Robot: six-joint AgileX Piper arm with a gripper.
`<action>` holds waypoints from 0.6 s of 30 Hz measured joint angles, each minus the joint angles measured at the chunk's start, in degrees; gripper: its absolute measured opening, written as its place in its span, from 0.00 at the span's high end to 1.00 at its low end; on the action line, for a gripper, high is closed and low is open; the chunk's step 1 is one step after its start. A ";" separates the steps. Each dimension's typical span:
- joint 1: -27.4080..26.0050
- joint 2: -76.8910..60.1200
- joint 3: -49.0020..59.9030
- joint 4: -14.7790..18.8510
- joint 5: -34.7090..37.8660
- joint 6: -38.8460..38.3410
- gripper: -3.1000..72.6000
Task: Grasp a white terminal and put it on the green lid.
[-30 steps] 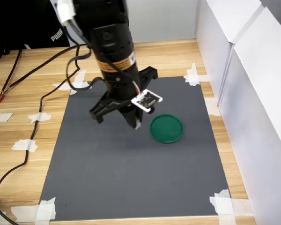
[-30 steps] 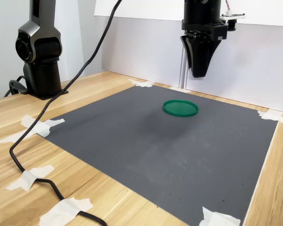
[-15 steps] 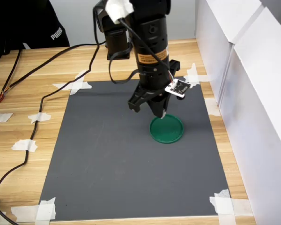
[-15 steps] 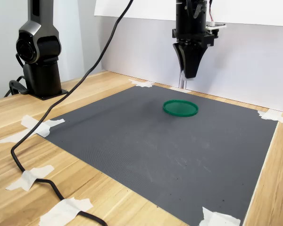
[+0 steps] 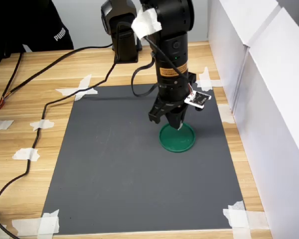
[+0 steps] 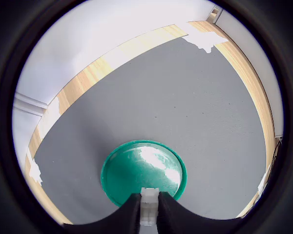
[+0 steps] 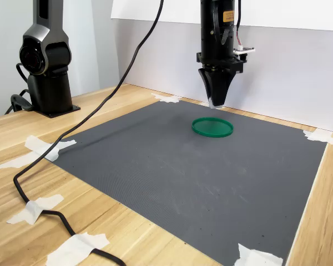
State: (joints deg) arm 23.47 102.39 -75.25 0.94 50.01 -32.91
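Gripper (image 5: 175, 125) hangs pointing down above the green lid (image 5: 177, 138), not touching it in the second exterior view. Fingers (image 6: 131, 212) clamped on the white terminal (image 6: 149, 207), w/ its long axis running along the fingers, tip toward the lid. Grey mat (image 7: 172, 166) is open all round the gripper. White wall panels (image 5: 269, 99) stand off the mat edge on the first exterior view's right.

A dark grey rectangular mat (image 5: 134, 164) lies on a light wooden tabletop (image 5: 20, 99), its corners fixed with white tape scraps (image 5: 239, 216). A black cable (image 7: 39, 166) trails across the wood opposite the white wall panels (image 5: 269, 99).
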 joint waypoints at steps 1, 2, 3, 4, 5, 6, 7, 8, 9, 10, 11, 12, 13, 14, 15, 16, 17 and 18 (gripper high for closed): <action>0.00 0.00 0.13 0.00 -0.05 0.00 0.85; 0.00 0.06 0.13 0.00 -0.05 0.00 0.85; 0.00 0.06 0.17 0.07 -0.10 0.00 0.85; 0.00 0.06 0.17 0.11 -0.19 0.00 0.85; 0.00 0.06 0.17 0.19 -0.39 0.00 0.85; 0.00 0.06 0.17 0.20 -0.62 0.00 0.85; 0.00 0.06 0.17 0.35 -0.72 0.00 0.85; 0.00 0.06 0.17 0.58 -0.87 0.00 0.85; 0.00 0.06 0.17 0.89 -1.05 0.00 0.85; 0.00 0.12 0.17 1.13 -1.12 -0.07 0.85; 0.00 0.27 0.17 1.34 -1.12 -0.24 0.85; 0.00 0.53 0.17 1.47 -1.12 -0.35 0.85; 0.00 0.85 0.17 1.47 -1.12 -0.40 0.85; 0.00 1.23 0.17 1.47 -1.12 -0.40 0.85; 0.00 1.65 0.17 1.47 -1.12 -0.41 0.85; 0.00 1.97 0.17 1.47 -1.12 -0.46 0.85; 0.00 2.26 0.17 1.47 -1.12 -0.46 0.85; 0.00 2.46 0.17 1.47 -1.12 -0.46 0.85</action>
State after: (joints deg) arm 23.47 104.85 -75.08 2.41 48.90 -33.37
